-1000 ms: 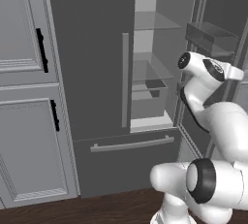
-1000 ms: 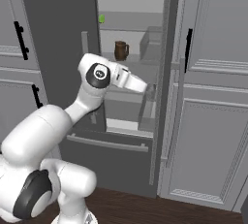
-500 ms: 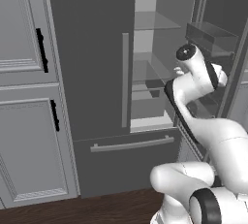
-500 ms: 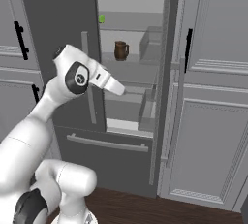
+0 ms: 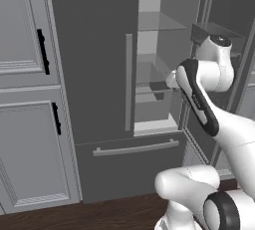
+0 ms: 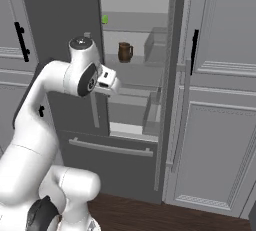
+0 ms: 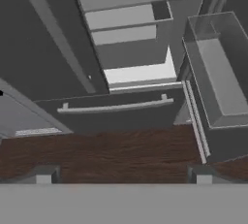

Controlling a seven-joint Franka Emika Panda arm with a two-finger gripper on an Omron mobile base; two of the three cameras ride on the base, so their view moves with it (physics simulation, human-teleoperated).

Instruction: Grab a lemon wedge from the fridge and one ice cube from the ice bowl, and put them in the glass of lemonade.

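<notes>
Step one, fetching the wedge. Fridge [image 6: 65, 15] right door open; wedge [image 6: 105, 19] sits on upper shelf, left of mug [image 6: 124, 52]. Claw [image 7: 123, 174] spread wide, empty, aimed floorward. Next: raise, reach in.

Dark grey fridge [image 5: 94, 64], yellow-green lemon wedge [image 6: 105, 19], brown mug [image 6: 124, 52], dark wood-grain floor [image 7: 121, 155], pale grey cabinets [image 5: 25, 124]
</notes>
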